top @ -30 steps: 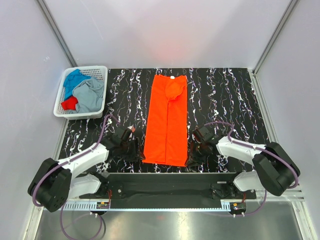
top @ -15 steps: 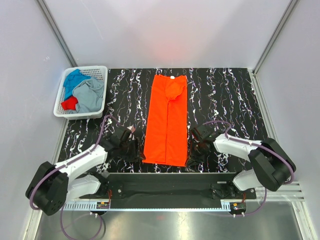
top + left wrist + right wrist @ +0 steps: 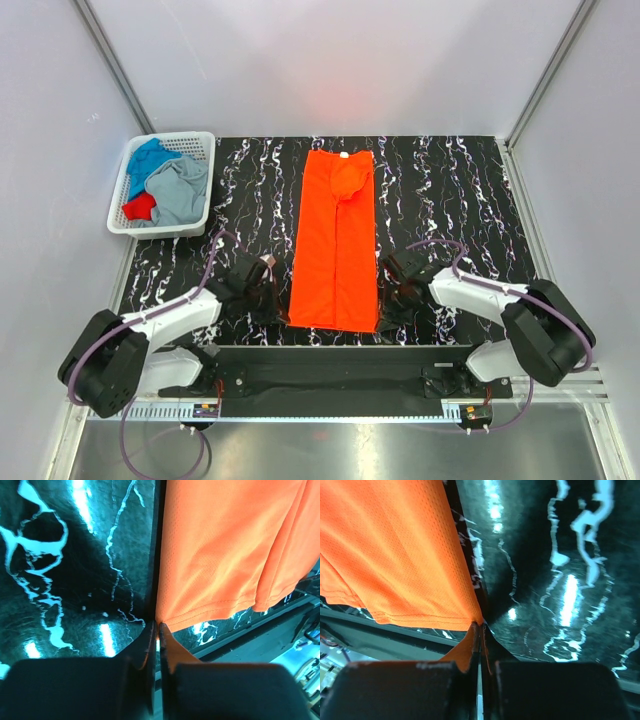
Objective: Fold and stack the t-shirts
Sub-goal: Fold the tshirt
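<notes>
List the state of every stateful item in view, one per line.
Bright orange cloth t-shirt: folded lengthwise, flat on table.
Left gripper: shut on its near-left corner.
Right gripper: shut on its near-right corner.
White plastic lattice basket: upright, holding crumpled blue t-shirt, grey t-shirt, red t-shirt.

A white plastic lattice basket [image 3: 160, 231] stands at the far left edge of a glossy black tabletop [image 3: 450, 190] veined with white marbling, which throws back bright streaks of light in both wrist views. Plain pale walls [image 3: 330, 60] close in the table on three sides, with slanting aluminium posts [image 3: 548, 75] at the two far corners. A brushed metal sheet [image 3: 350, 450] lies along the near side.
</notes>
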